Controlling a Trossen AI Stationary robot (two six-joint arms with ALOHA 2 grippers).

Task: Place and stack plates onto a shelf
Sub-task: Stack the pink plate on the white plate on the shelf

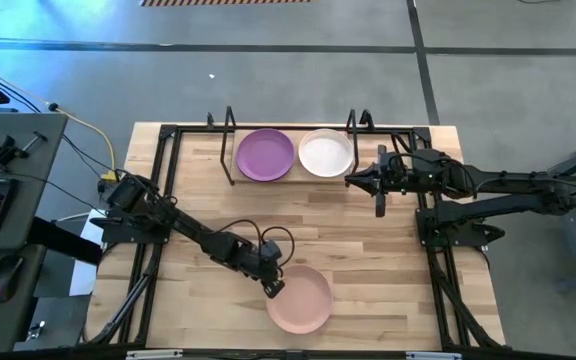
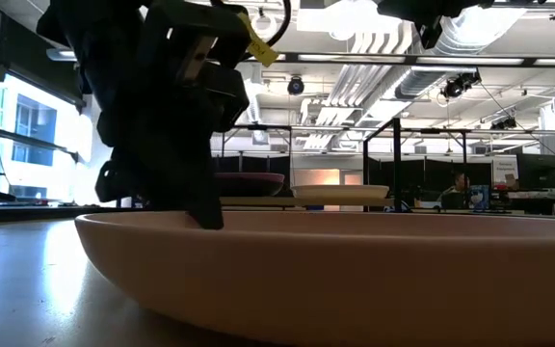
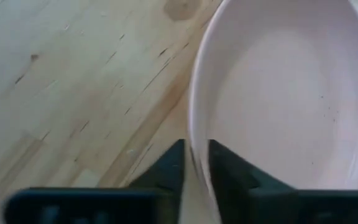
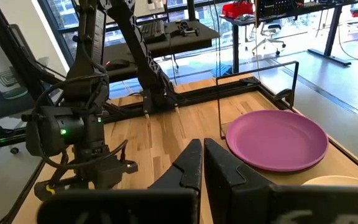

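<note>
A pale pink plate (image 1: 301,299) lies near the table's near edge and fills the low view (image 2: 355,260). My left gripper (image 1: 273,286) is at its left rim, shut on it. The purple plate (image 1: 265,155) and the cream-white plate (image 1: 325,153) sit side by side on the shelf (image 1: 231,150) at the far edge. My right gripper (image 1: 353,181) hovers just right of and nearer than the cream-white plate, shut and holding nothing. The black plate is out of view. My left gripper pinches the pink plate's left rim (image 3: 194,152) between its two fingers, one finger (image 3: 225,165) inside the plate and one (image 3: 176,162) outside. The fingers come slanting down from the table's left (image 2: 200,207). Whether the plate is off the table, I cannot tell.
The shelf's black wire uprights (image 4: 219,112) rise at the purple plate's side and behind it. Bare wooden tabletop (image 1: 348,230) lies between the pink plate and the shelf. Black frame rails (image 1: 163,180) run along the table's left and right sides.
</note>
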